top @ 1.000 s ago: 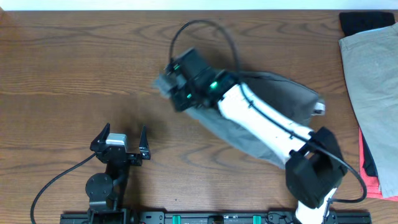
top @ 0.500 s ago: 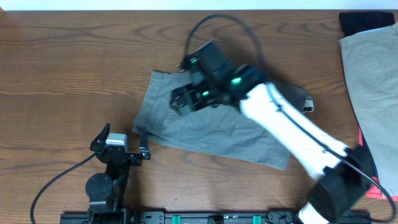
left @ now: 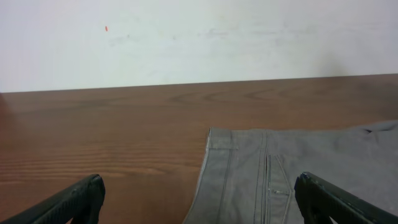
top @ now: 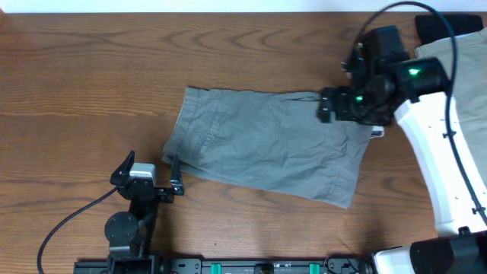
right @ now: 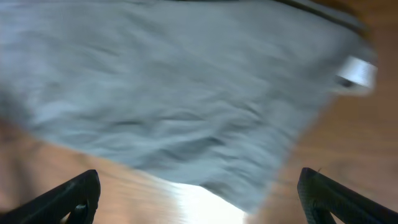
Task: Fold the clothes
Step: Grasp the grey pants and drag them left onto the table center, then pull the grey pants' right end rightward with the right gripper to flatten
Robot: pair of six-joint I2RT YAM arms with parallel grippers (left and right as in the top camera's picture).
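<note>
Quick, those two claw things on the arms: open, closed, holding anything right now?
Left end effector: open, holding nothing.
Right end effector: open, holding nothing, over the grey shorts.

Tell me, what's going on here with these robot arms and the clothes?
Two robot arms are working on folding clothes. A pair of grey shorts lies flat on the table. The right gripper, open, hovers over the right end of the shorts and holds nothing. The left gripper sits open by their near left corner. The shorts are already folded in half. More clothes, including light khaki shorts, wait at the table's right edge.
</note>
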